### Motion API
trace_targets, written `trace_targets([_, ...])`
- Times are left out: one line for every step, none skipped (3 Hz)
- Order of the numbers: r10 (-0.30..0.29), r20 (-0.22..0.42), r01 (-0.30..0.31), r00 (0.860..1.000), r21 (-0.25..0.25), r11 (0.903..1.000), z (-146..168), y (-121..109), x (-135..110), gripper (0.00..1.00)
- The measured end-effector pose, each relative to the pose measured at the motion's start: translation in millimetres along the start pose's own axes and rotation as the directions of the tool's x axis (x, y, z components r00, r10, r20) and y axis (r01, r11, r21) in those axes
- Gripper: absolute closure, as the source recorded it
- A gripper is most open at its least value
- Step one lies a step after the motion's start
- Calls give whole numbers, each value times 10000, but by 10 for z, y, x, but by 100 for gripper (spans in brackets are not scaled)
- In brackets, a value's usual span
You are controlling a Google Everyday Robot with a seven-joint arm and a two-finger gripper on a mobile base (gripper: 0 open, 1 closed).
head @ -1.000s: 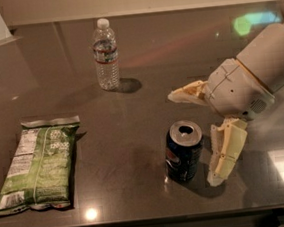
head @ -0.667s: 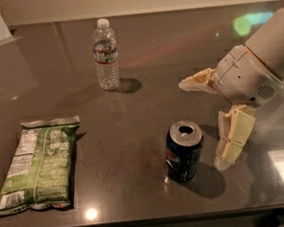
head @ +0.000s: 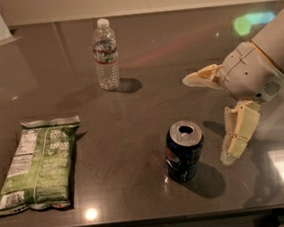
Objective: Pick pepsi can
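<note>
1. The dark table [head: 140, 196] bears the pepsi can [head: 183, 151], upright near its front edge.
2. The gripper [head: 207, 119] hovers just beside the can, jaws spread wide, holding nothing.
3. The can looks light, thin-walled and slick; a gentle mid-body squeeze seems best.

Dim, apparently overhead light; table [head: 132, 119] glare; end effector [head: 207, 119] at right casts shadow.
</note>
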State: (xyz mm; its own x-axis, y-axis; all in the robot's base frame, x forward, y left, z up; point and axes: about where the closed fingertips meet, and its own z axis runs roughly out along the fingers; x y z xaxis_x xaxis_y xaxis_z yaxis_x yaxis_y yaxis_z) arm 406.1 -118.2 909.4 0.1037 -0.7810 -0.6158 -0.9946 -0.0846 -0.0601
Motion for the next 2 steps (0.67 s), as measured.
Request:
trace_targets([-354, 103, 358, 9993, -421, 9985, 62, 42, -36, 0])
trace_targets([-647, 448, 683, 9969, -850, 9940, 137, 111, -62, 0])
